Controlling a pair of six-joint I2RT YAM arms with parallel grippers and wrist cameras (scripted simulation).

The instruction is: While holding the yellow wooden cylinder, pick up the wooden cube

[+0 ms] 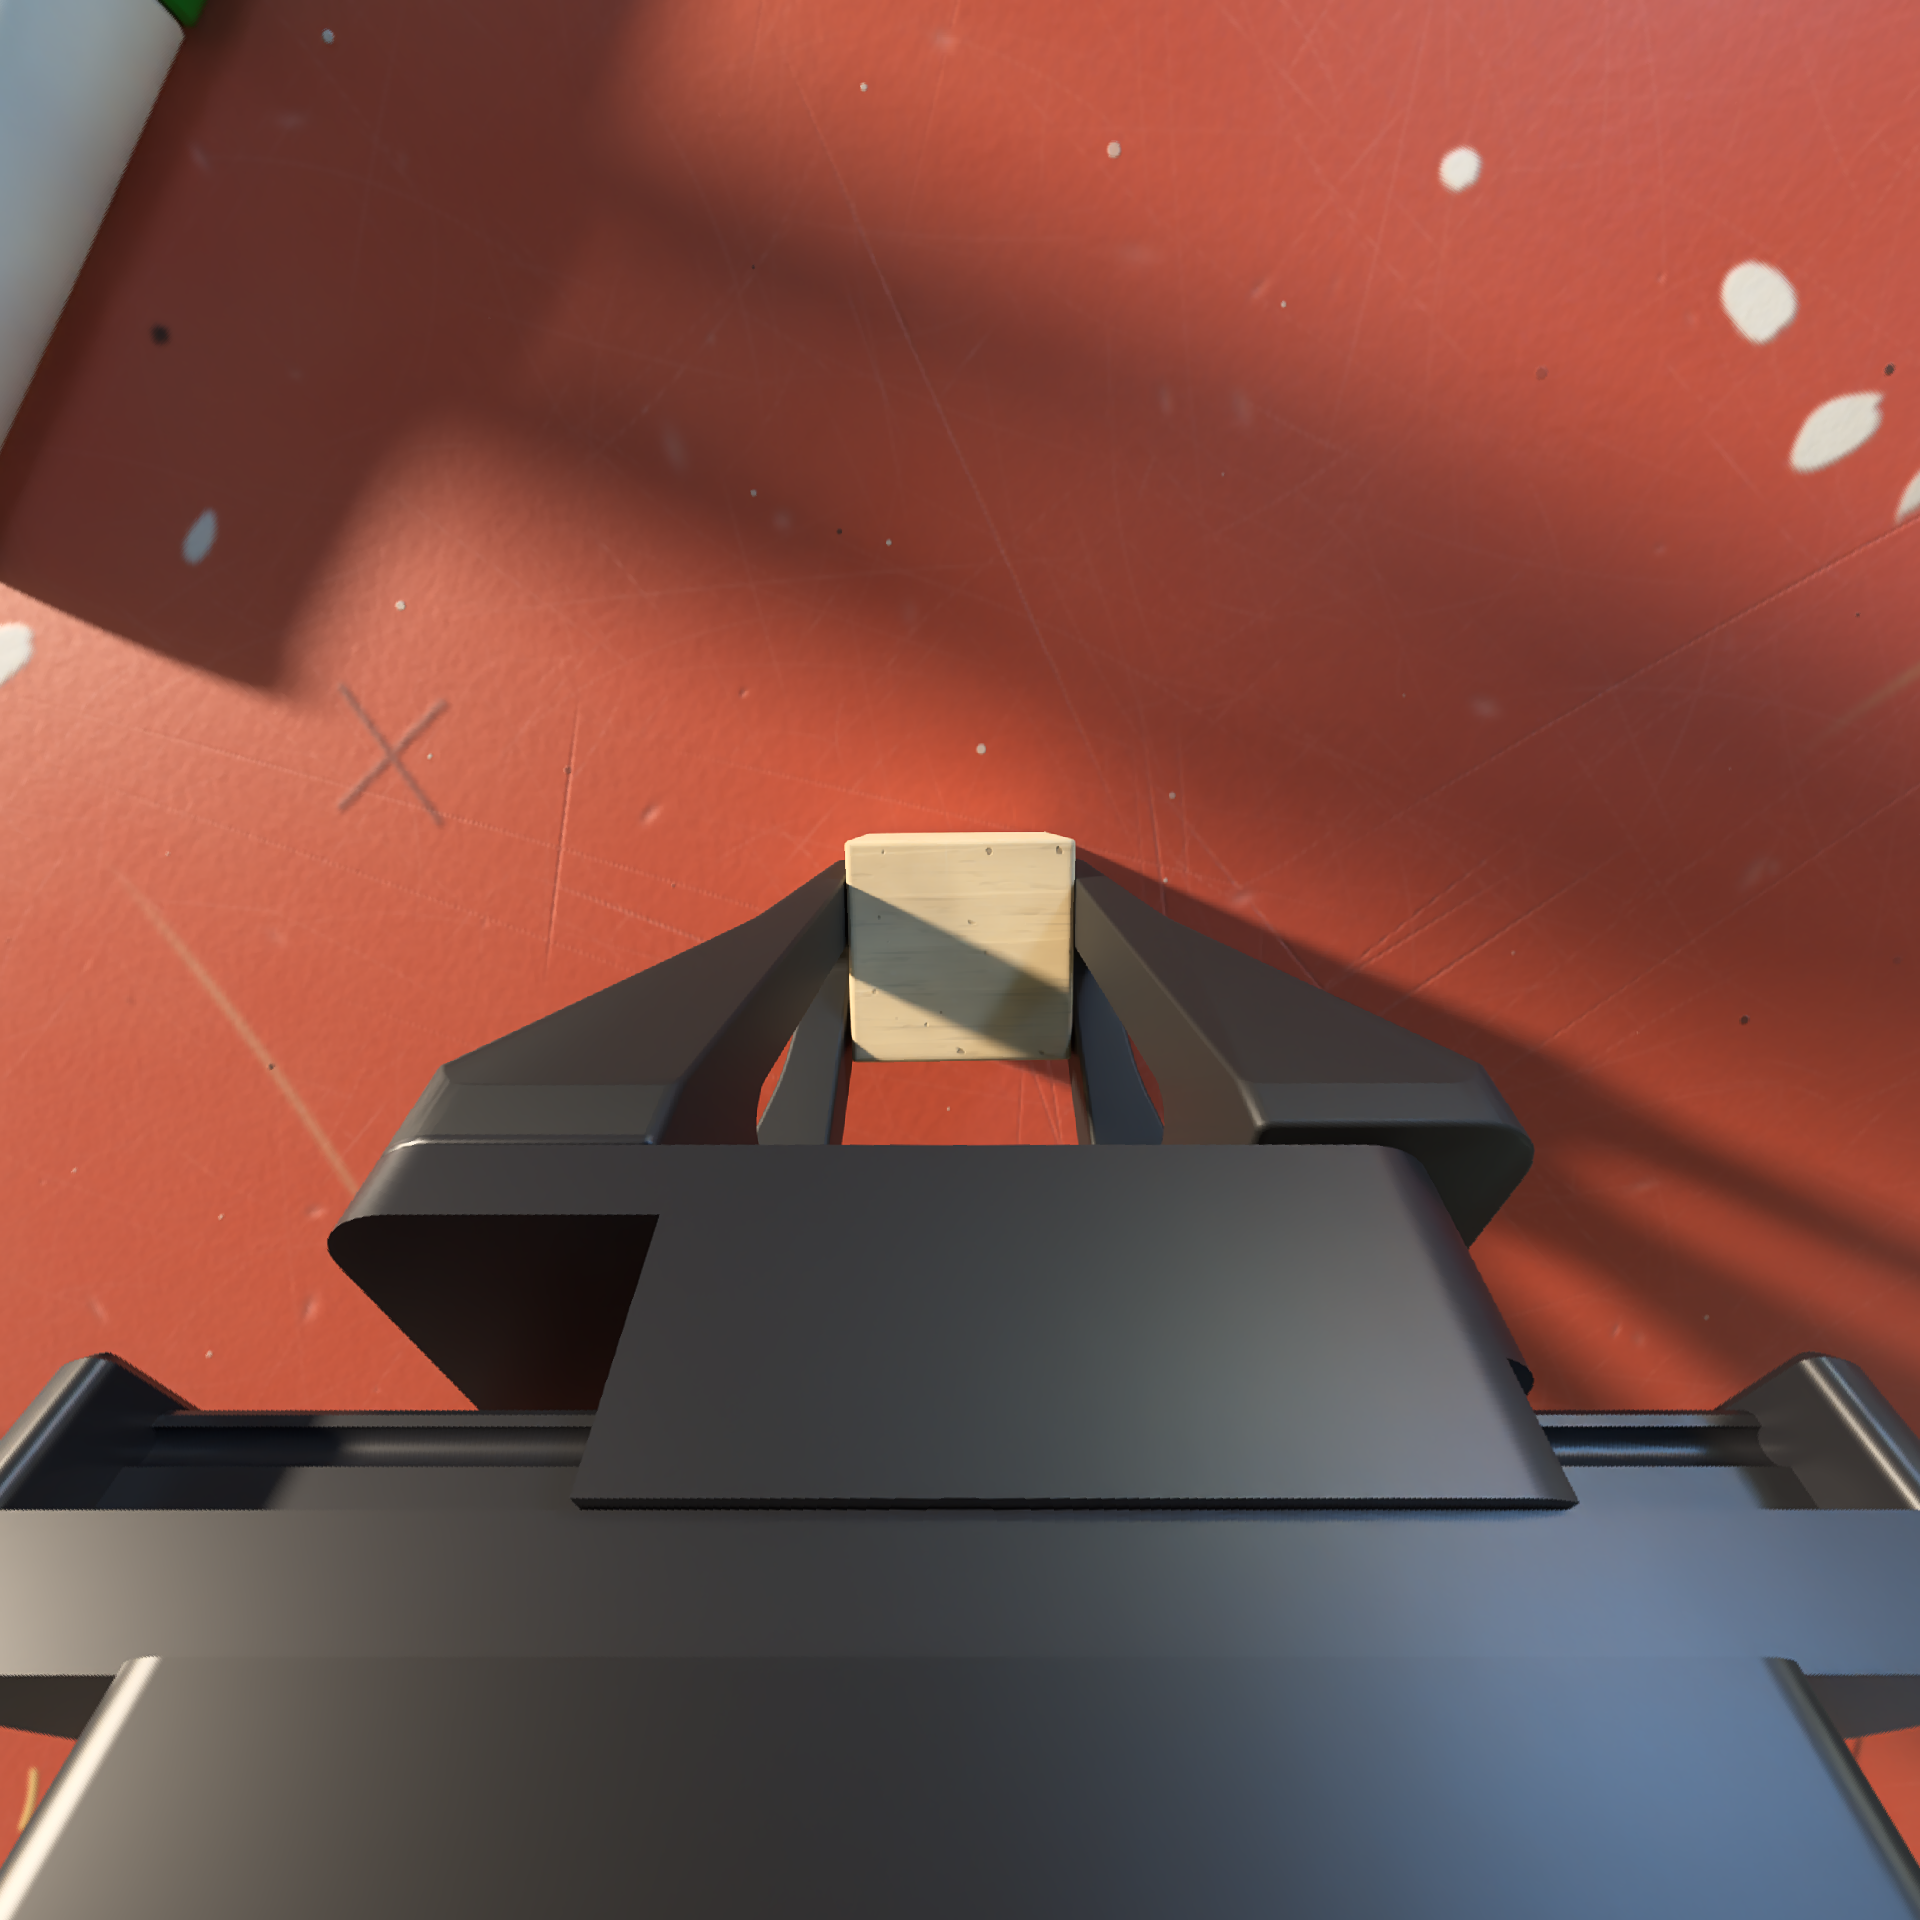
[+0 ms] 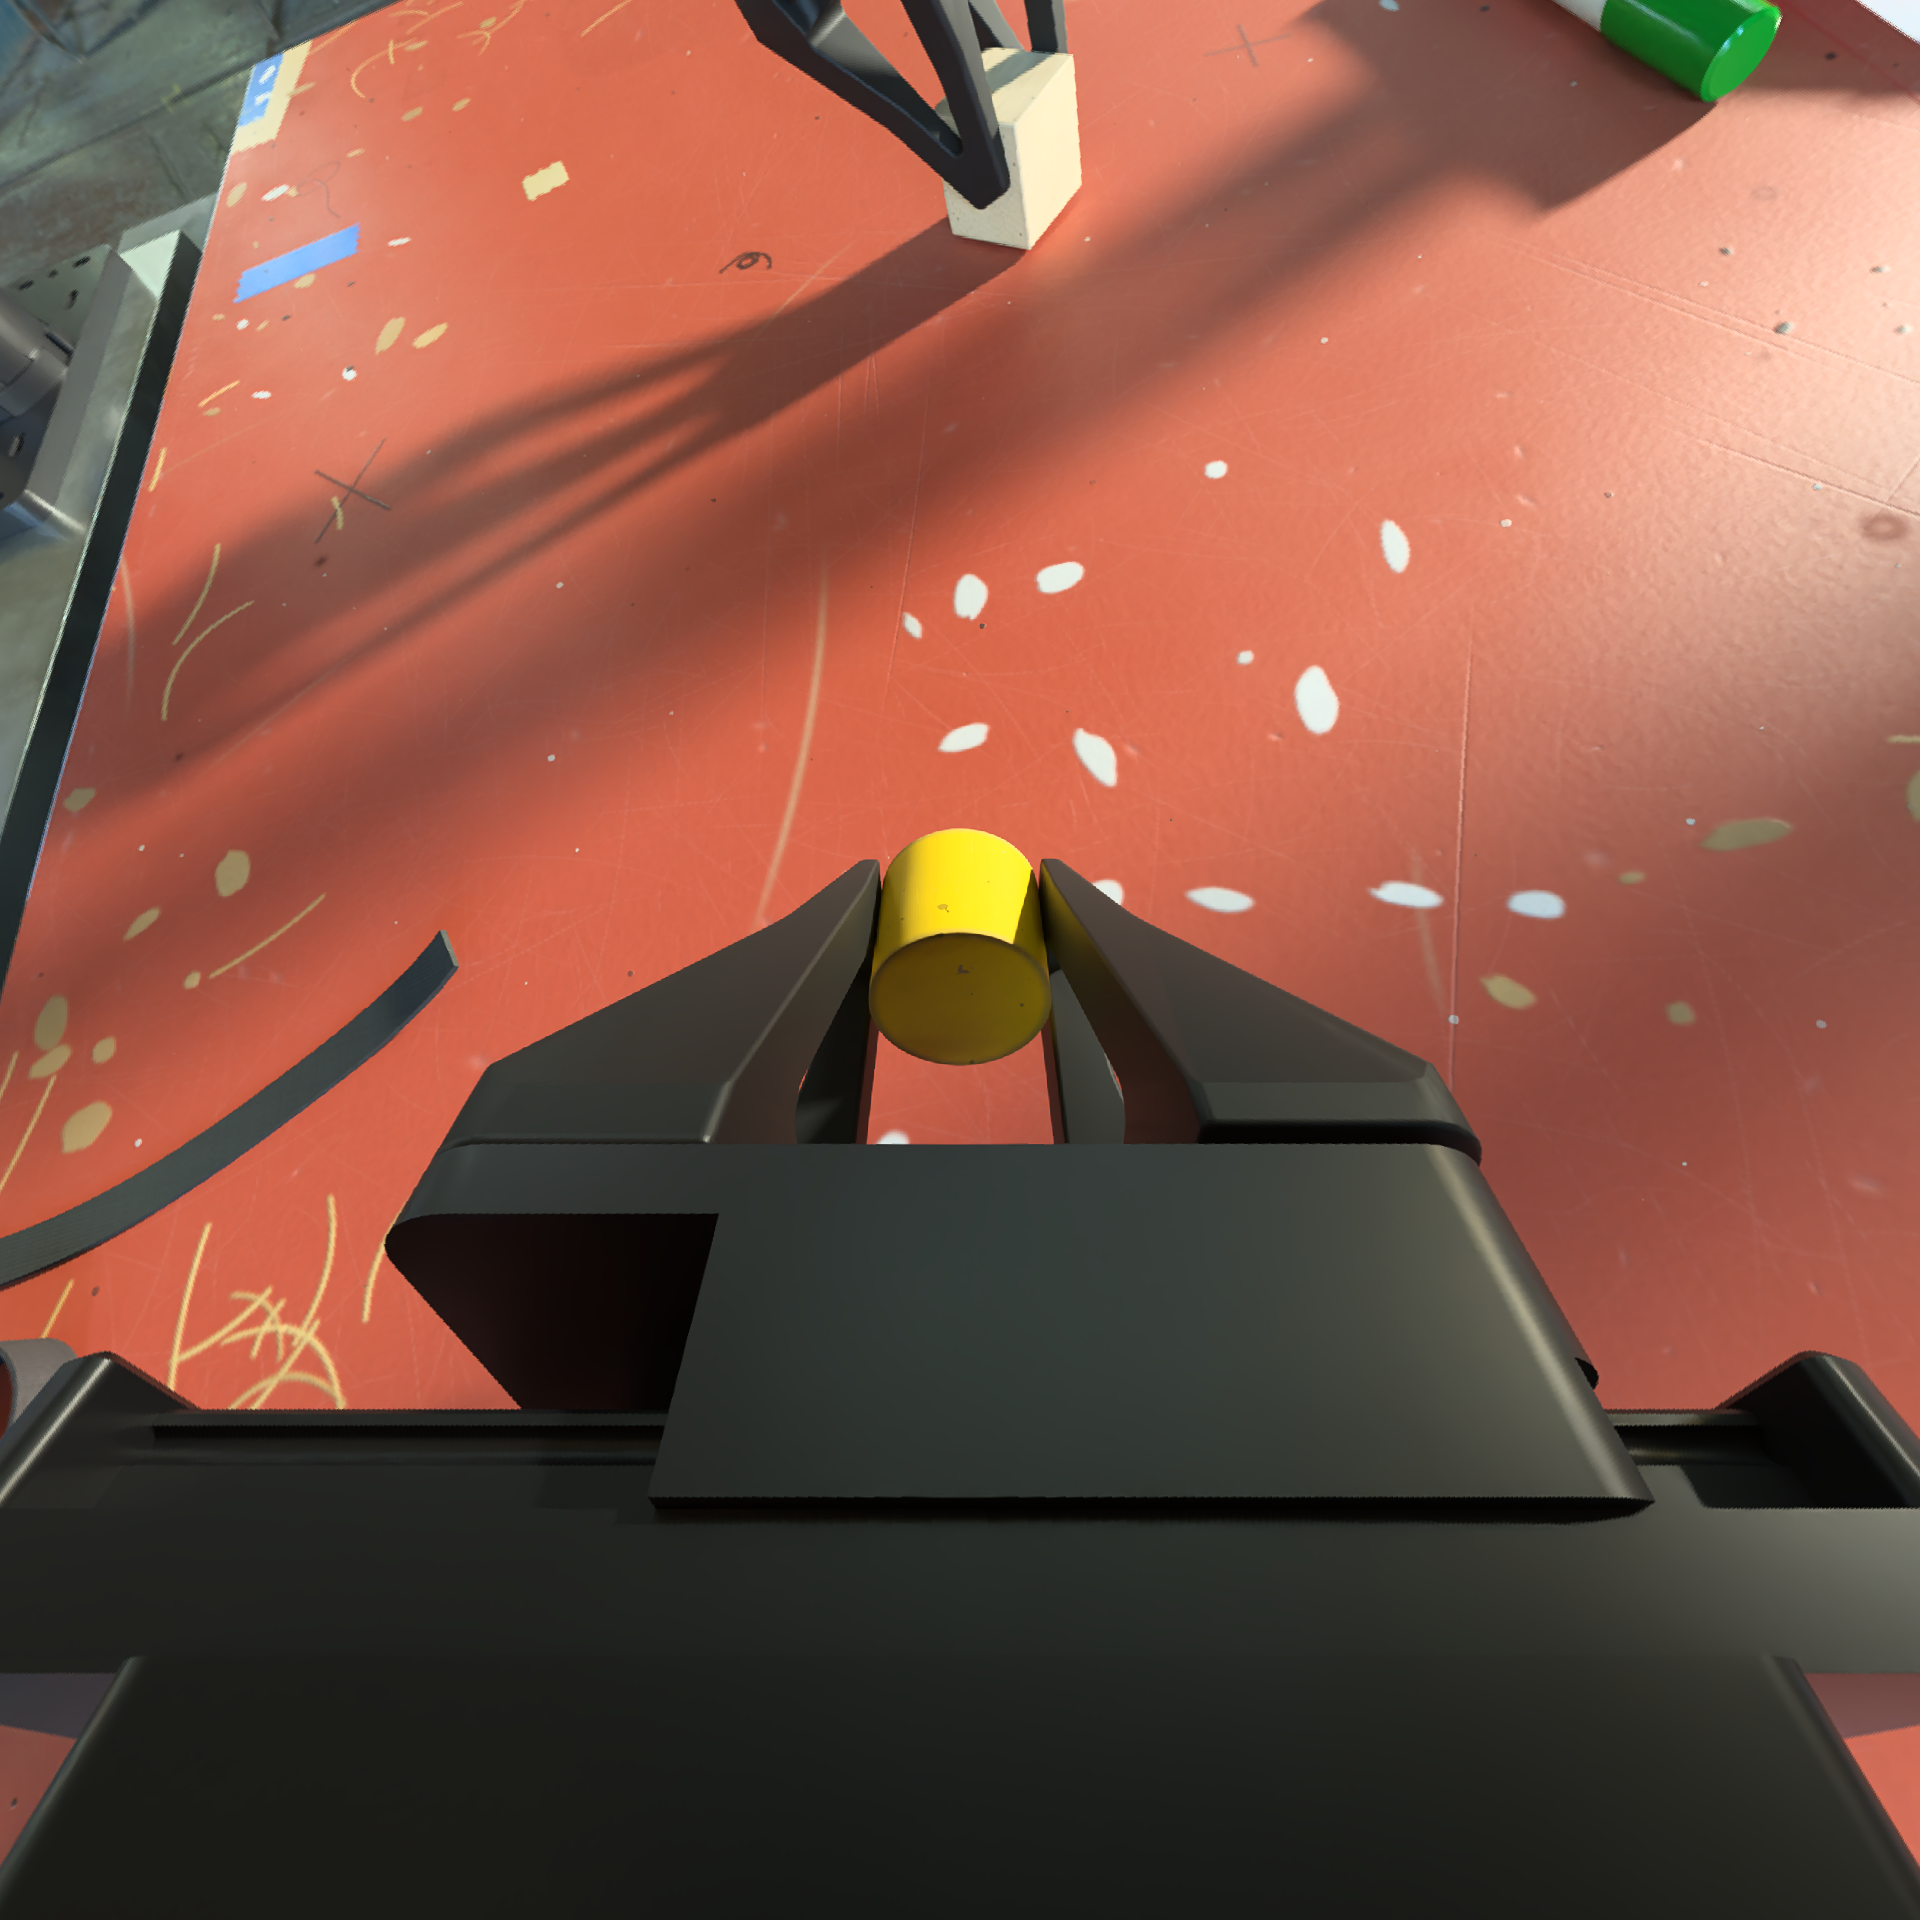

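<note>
The left tool (image 1: 960,935) is pinching the wooden cube (image 1: 958,943) between its two dark fingers, and the right wrist view is showing that same cube (image 2: 1023,156) far off at the top, its lower corner touching or hanging just above the red desk (image 2: 1351,416); I cannot tell which. The right tool (image 2: 958,935) is clamping the yellow wooden cylinder (image 2: 958,951) on its curved sides, the flat round end facing the camera, above the paint-flecked desk. A green-capped marker (image 2: 1683,36) is lying at the far right corner, well apart from both blocks, and a curved dark strip (image 2: 260,1101) is lying on the desk to the left of the right tool.
</note>
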